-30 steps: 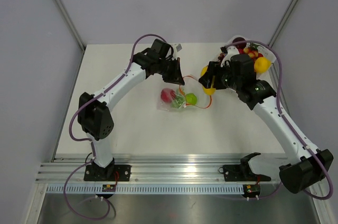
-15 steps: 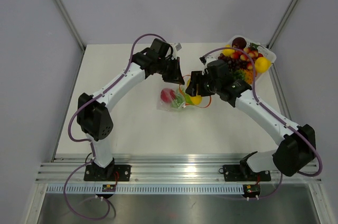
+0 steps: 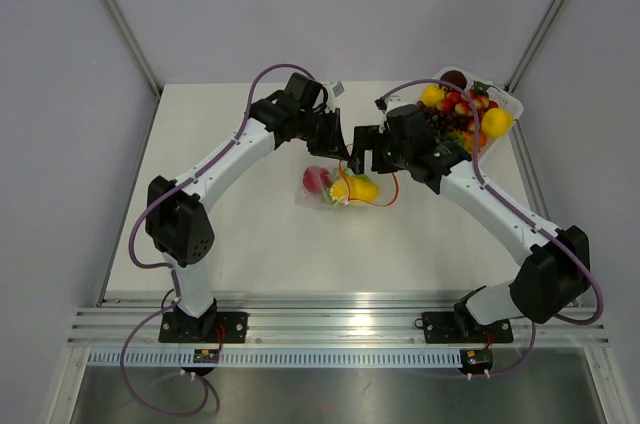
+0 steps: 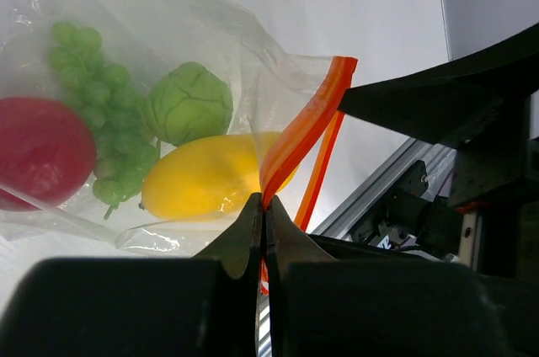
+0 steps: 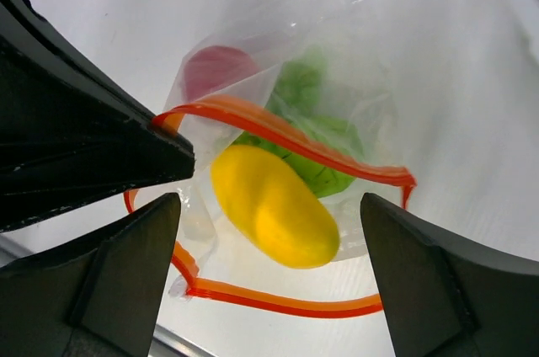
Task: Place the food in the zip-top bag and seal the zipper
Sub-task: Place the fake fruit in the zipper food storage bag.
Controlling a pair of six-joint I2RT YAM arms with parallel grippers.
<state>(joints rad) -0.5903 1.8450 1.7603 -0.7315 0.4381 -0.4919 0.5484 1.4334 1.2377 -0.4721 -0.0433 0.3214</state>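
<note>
The clear zip-top bag [image 3: 328, 192] lies mid-table with its mouth held open. Inside it are a red fruit [image 4: 40, 151], green grapes [image 4: 101, 121] and a green round piece [image 4: 190, 103]. A yellow fruit [image 3: 358, 187] lies in the bag's mouth, free of both grippers; it also shows in the right wrist view [image 5: 274, 205]. My left gripper [image 4: 265, 204] is shut on the orange-red zipper [image 4: 307, 121] and lifts that edge. My right gripper [image 5: 269, 202] is open and empty just above the yellow fruit. The zipper's other side [image 5: 278, 302] loops on the table.
A white tray [image 3: 510, 104] heaped with several mixed toy fruits stands at the back right, behind my right arm. Both grippers [image 3: 350, 147] hang close together over the bag. Grey walls close in the table's left and right sides.
My right gripper carried the yellow fruit from the tray to the bag's mouth and let it go. My left gripper kept its hold on the zipper.
</note>
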